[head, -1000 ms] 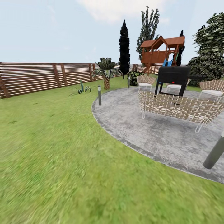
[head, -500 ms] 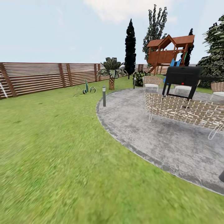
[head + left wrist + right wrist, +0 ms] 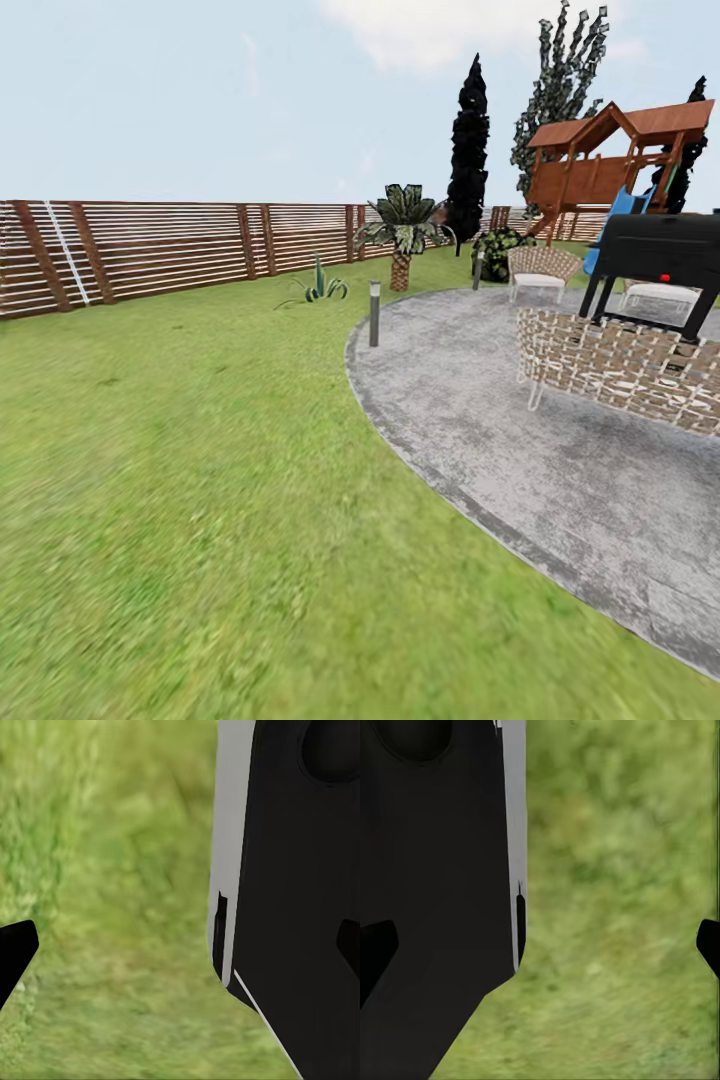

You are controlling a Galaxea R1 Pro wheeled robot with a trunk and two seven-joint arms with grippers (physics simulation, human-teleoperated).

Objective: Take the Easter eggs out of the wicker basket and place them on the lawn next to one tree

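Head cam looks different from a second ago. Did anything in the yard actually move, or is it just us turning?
Just the view: it has swung left, so the palm, grill, play tower and patio slid rightward in frame, and more fence shows. Nothing was grasped or released. Both wrist views look down at lawn.

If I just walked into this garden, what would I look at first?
Probably the wooden playhouse with its blue slide, standing far off at the right beyond the grey round patio. On the patio sit woven chairs and a black grill. The green lawn spreads wide at the left up to the slatted fence, with a tall dark tree and a little palm at the back.
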